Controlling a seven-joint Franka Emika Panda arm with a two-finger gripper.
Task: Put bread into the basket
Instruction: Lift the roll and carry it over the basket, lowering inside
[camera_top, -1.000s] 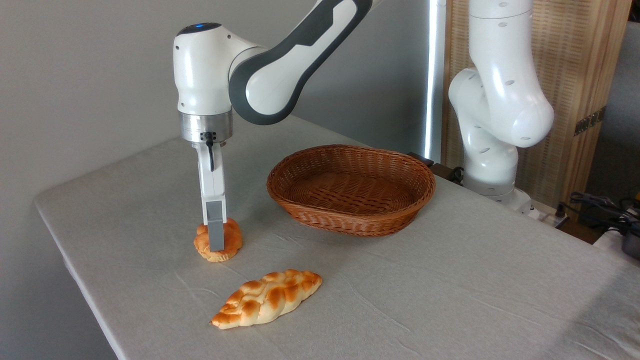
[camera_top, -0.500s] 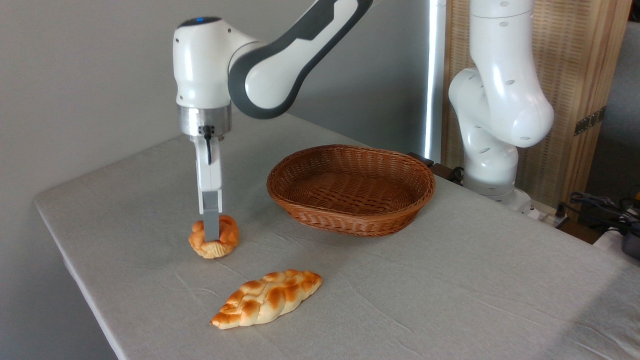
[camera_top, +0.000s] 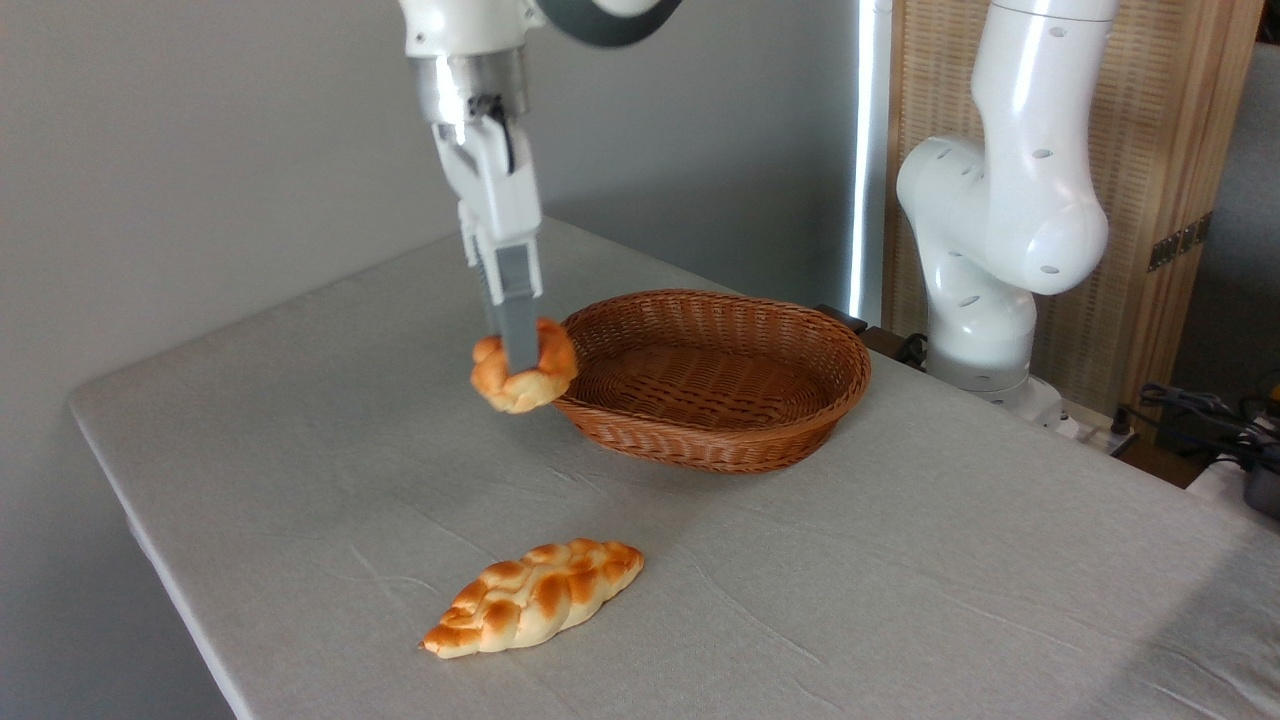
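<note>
Above table (camera_top: 300, 420), left of basket (camera_top: 812, 345): gripper (camera_top: 520, 362) pinching bun (camera_top: 522, 374). Carry over rim to centre, lower, then release; ignore loaf (camera_top: 533, 597).

The bread (camera_top: 524, 374) is golden-orange on top, paler beneath. The basket (camera_top: 702, 376) is reddish-brown wicker (a tight, ribbed weave). The braided loaf (camera_top: 535, 596) is glazed orange fading to cream. The tablecloth (camera_top: 300, 470) is plain pale grey, the gripper (camera_top: 520, 352) white and grey.

Golden knotted bread (camera_top: 524, 376) aloft in the tool (camera_top: 519, 360), beside the empty reddish-brown wicker basket (camera_top: 702, 378)
</note>
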